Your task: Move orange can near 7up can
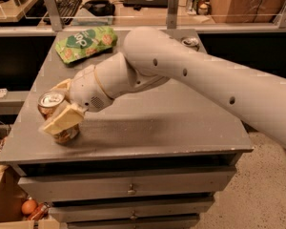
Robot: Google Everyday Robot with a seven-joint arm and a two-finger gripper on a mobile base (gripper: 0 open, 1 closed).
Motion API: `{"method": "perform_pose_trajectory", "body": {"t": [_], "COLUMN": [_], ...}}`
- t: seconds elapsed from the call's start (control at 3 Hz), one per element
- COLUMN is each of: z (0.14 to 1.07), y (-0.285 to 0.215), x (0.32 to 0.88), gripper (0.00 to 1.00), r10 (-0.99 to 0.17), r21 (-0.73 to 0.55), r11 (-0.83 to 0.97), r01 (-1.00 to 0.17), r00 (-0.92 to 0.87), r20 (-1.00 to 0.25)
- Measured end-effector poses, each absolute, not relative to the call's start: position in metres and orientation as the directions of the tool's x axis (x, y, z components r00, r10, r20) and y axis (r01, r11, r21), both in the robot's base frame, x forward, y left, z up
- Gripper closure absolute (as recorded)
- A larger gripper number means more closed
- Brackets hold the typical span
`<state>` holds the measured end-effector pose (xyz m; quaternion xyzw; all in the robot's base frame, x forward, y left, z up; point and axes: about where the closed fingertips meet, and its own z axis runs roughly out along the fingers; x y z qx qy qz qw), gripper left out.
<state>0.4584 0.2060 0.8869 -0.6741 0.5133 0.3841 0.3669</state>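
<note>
The fingers [62, 120] grip the orange can [51, 99], one across its front and one behind. The gripper [48, 108] sits low at the table's [171, 128] 8 o'clock corner, where the can stands. The 7up can [189, 41] is well apart at 1 o'clock, partly behind the arm. The step probably calls for a slight lift with the can upright, then a sweep toward 1 o'clock, stopping short of touching.

Thick, smooth off-white arm [205, 80] with 4 small dark holes and a thin tan seam ring; cream-tan end effector [50, 108] at the worktop's [181, 128] front-left corner.
</note>
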Motion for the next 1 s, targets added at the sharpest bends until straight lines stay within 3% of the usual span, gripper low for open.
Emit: {"method": "perform_pose_trajectory", "body": {"t": [0.33,1.0], "z": [0.904,0.938], "y": [0.189,0.161], "x": [0.484,0.528], "gripper": [0.95,1.0], "r10": [-0.416,-0.418], "r21": [-0.139,-0.216], "r11": [-0.169,-0.1], "r01": [-0.976,-0.971], "r00": [0.199,0.238], "r20": [-0.888,-0.877]}}
